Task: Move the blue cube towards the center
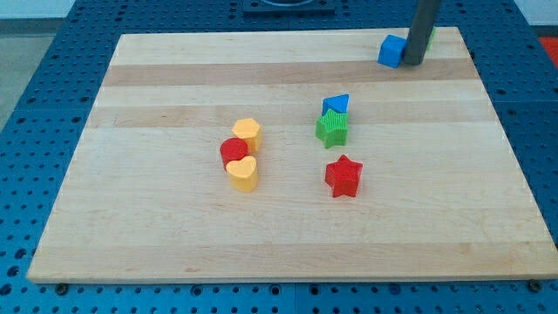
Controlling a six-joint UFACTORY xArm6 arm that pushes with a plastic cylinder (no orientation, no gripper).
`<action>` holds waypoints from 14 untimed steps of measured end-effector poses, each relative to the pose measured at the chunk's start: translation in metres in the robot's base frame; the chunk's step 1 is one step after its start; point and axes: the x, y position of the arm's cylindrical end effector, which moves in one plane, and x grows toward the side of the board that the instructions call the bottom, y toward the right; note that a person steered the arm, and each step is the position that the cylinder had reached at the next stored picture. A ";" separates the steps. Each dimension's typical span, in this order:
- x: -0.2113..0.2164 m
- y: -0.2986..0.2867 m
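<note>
Nearest you, toward the view's bottom, sits the red star (343, 176), and you can place everything else from it. To its left in the view stand a yellow heart-like block (242, 174), a red round block (234, 151) and a second yellow block (248, 133), packed in a touching column. Just above the star are a green star-shaped block (332, 129) and a blue triangular block (336, 105), touching each other. Far above the star, and to its right, at the top edge of the wooden surface (157, 218), you find the blue cube (392, 51). My tip (412, 63) stands right against the cube's right side, with a sliver of green showing behind the rod. You have no pincer on this arm, so nothing opens or clamps. As I judge it, the task is barely begun: the cube lies well apart from the centre, and nearly the whole push down and leftward toward the star remains.
</note>
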 end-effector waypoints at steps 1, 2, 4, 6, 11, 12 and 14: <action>-0.003 0.010; -0.004 0.011; -0.008 0.003; -0.008 -0.008; -0.025 -0.049; -0.041 -0.049; -0.056 -0.049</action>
